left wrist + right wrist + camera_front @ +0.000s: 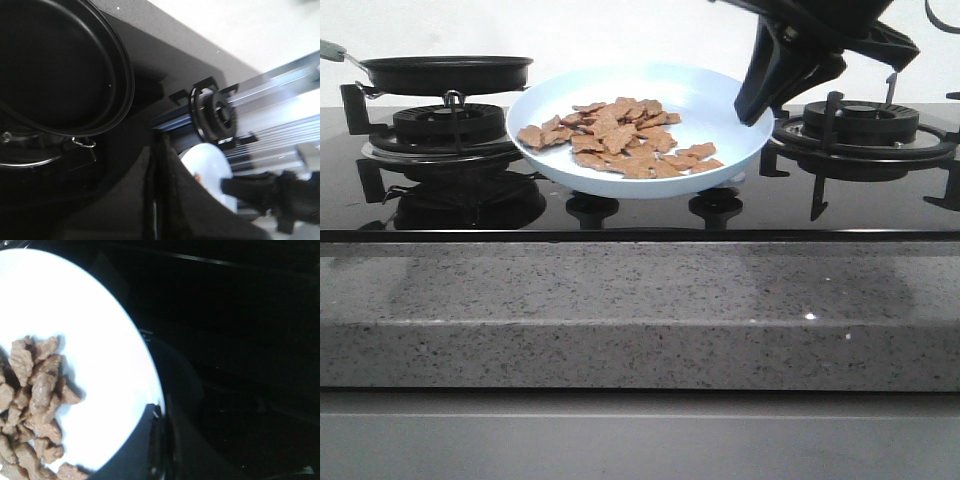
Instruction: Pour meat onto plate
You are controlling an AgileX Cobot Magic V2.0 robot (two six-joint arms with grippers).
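The meat (620, 137) is seen lying as a loose pile inside the pale blue plate (720, 100), which is held tilted above the glass hob between the two burners. The plate's far right rim is pinched by the right gripper (752, 112); in the right wrist view the fingers (150, 430) are closed across the rim (150, 365), with the pieces (35, 390) well clear of them. The black frying pan (445, 72) is set level on the left burner (440, 125) and appears empty in the left wrist view (55, 65). The left gripper (157, 200) is shown beside the pan with its fingers drawn together on nothing visible. The pouring is judged complete, so that the step in hand is the setting-down of the plate. It is best levelled first, since the pile lies toward the lowered front edge, then lowered slowly onto the hob and the rim let go only once its base is fully supported.
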